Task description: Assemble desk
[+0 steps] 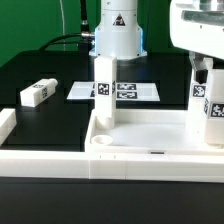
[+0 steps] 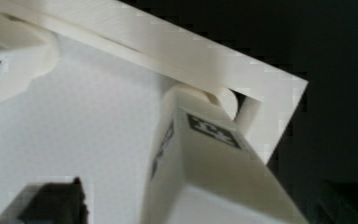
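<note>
The white desk top [image 1: 150,135], a rimmed tray, lies at the front of the black table. One tagged leg [image 1: 105,92] stands upright in the corner on the exterior view's left. A second tagged leg [image 1: 211,108] stands in the corner on the exterior view's right. My gripper [image 1: 209,78] hangs over that leg, open, its fingers on either side of the leg's top. In the wrist view the same leg [image 2: 215,135] fills the middle, set against the tray's rim [image 2: 194,55], and a dark finger [image 2: 51,205] stands apart from it. A third leg [image 1: 36,94] lies loose on the exterior view's left.
The marker board [image 1: 128,91] lies flat behind the tray, in front of the robot's base [image 1: 118,35]. A low white border rail [image 1: 12,135] runs along the front and turns up at the exterior view's left.
</note>
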Available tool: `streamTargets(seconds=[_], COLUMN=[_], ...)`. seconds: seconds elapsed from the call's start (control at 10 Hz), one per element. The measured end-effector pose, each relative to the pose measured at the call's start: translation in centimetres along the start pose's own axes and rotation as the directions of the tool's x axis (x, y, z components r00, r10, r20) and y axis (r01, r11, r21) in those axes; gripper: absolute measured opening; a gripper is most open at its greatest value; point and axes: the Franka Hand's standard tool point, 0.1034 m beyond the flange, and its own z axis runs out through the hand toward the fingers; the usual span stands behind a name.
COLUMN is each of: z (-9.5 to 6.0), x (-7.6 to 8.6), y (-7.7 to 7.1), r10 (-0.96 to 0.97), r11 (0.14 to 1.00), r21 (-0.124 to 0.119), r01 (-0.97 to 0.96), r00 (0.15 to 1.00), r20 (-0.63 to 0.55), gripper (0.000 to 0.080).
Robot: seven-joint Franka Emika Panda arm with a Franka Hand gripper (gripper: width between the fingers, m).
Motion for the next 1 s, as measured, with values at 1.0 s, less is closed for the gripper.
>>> streamTargets(seconds=[1.0], z=[-0.29], x=[-0.02], y=[-0.17], r10=[-0.7], r11=[0.712], r21=[-0.068], r01=[0.699], r00=[0.714], r20=[0.009], gripper=[0.0649])
